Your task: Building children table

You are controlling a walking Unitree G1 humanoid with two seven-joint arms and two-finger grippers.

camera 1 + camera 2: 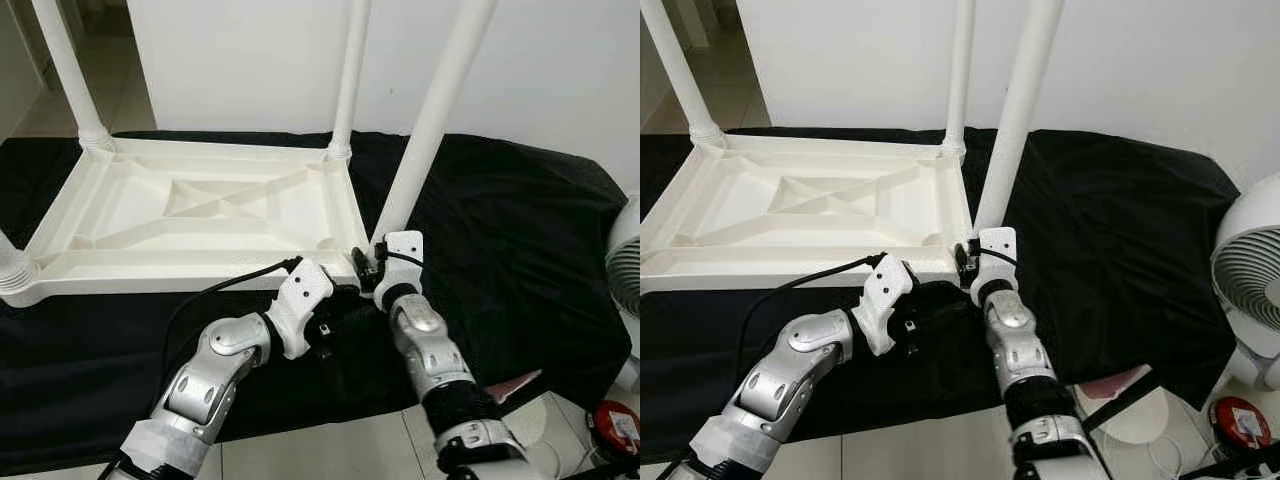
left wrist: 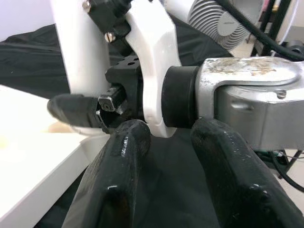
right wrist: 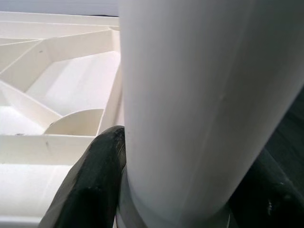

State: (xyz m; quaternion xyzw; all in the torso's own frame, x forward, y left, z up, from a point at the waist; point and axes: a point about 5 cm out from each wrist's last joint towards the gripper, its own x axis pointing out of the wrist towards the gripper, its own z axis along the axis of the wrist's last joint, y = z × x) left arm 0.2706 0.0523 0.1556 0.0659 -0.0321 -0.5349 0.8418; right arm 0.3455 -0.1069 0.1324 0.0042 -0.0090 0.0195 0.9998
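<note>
A white plastic children's table (image 1: 200,215) lies upside down on a black cloth (image 1: 500,250), its legs pointing up. The right hand (image 1: 372,262) is clamped around the base of the near right leg (image 1: 430,120) at the table's corner. The left hand (image 1: 335,320) hovers just beside it, fingers (image 2: 114,185) apart, gripping nothing. A white fan (image 1: 1250,280) stands at the right.

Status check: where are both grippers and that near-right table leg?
Right gripper shut on near-right leg at its base. Left gripper open beside the right wrist. Upturned tabletop on black cloth.
</note>
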